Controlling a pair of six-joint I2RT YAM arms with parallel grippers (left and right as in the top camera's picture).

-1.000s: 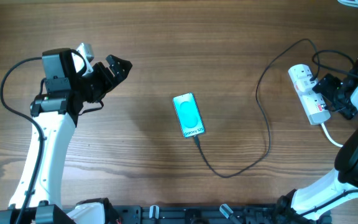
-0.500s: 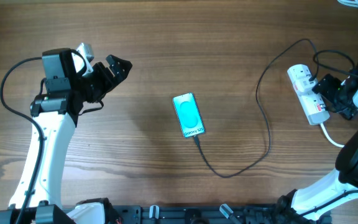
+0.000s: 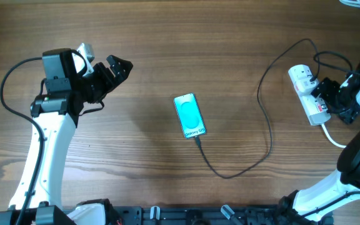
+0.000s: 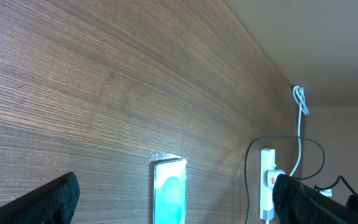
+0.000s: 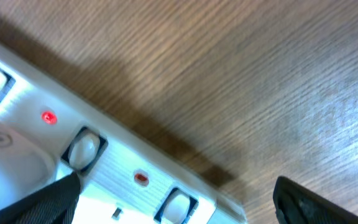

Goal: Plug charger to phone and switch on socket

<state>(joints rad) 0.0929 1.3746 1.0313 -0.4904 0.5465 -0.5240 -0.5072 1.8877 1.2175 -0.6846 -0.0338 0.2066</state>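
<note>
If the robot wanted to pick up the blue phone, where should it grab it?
Probably by its two long edges, at the middle, coming straight down. The phone lies flat on the table, so only its thin sides can be pinched, and the charger meets its lower short end, so stay off that.

one short line of dark print can be read. it sits on the phone [image 3: 189, 115], which lies near the middle of the desk [image 3: 167, 37]. a white band [image 3: 194, 131] at the phone's end nearest the front edge carries the word "galaxy", followed by a few characters too small to make out. the socket [image 3: 309, 94], near the desk's right edge, has a grey label [image 3: 320, 112] with red marks. its print is too small to read, also in the wrist views.
</note>
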